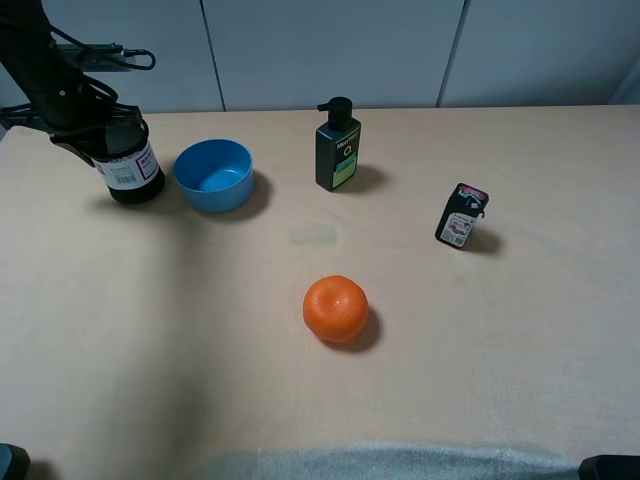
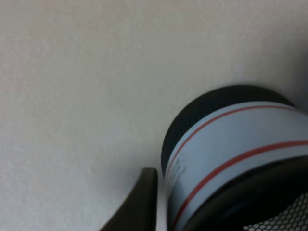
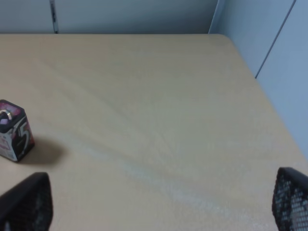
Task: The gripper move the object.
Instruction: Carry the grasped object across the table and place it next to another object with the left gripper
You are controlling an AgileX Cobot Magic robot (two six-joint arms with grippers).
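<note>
The black mesh pen cup (image 1: 132, 172) with its white, red-printed label stands slightly tilted at the far left of the table, just left of the blue bowl. My left gripper (image 1: 105, 135) comes down from above and is shut on the cup's upper part, hiding its rim. In the left wrist view the cup (image 2: 240, 144) is at the lower right, with one black finger (image 2: 142, 202) against its side; the other finger is hidden. My right gripper (image 3: 159, 211) is open and empty, its mesh-patterned fingers (image 3: 26, 202) wide apart above bare table.
A blue bowl (image 1: 214, 175) sits right beside the cup. A black pump bottle (image 1: 338, 145) stands at the back middle. A small black box (image 1: 461, 216) (image 3: 14, 137) stands at the right. An orange (image 1: 336, 308) lies in the middle.
</note>
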